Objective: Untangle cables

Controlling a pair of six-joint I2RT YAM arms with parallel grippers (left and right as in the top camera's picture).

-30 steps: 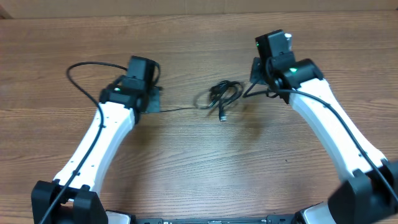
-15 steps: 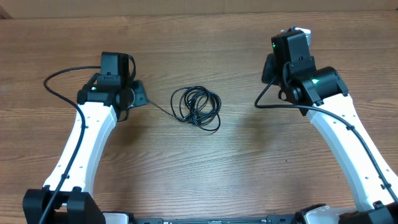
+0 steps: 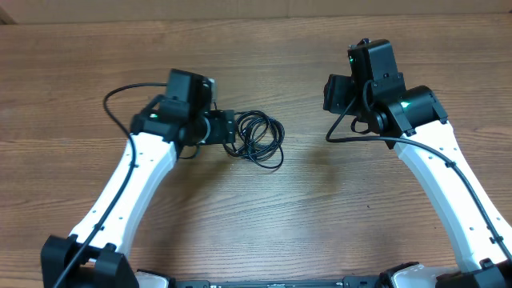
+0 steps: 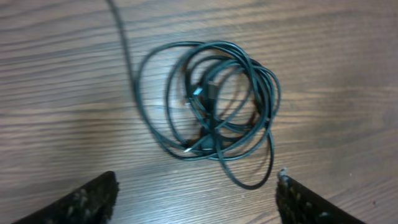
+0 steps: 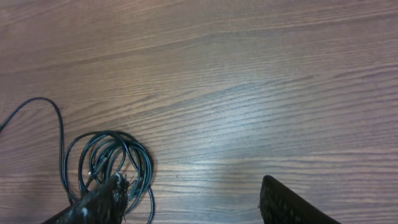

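Note:
The cables (image 3: pixel 258 138) lie as one loose black coil on the wooden table, with small plugs tangled in the middle (image 4: pixel 208 87). One thin strand trails away from the coil (image 5: pixel 59 127). My left gripper (image 3: pixel 229 128) is at the coil's left edge, open, and its fingers (image 4: pixel 87 202) hold nothing; in the left wrist view the coil lies just beyond the gap (image 4: pixel 196 180). My right gripper (image 3: pixel 332 93) is open and empty, apart from the coil to its left. In the right wrist view the coil (image 5: pixel 106 155) lies beside that gripper's (image 5: pixel 191 185) left finger (image 5: pixel 99 202).
The wooden table (image 3: pixel 264 216) carries nothing else. Thicker black arm cables loop beside each arm, at the left (image 3: pixel 116 94) and at the right (image 3: pixel 352 138). The table's far edge runs along the top of the overhead view.
A second ago both grippers were shut with the cables between them. Both have opened, and the cables lie loose as a coil. My left gripper has moved right up to it.

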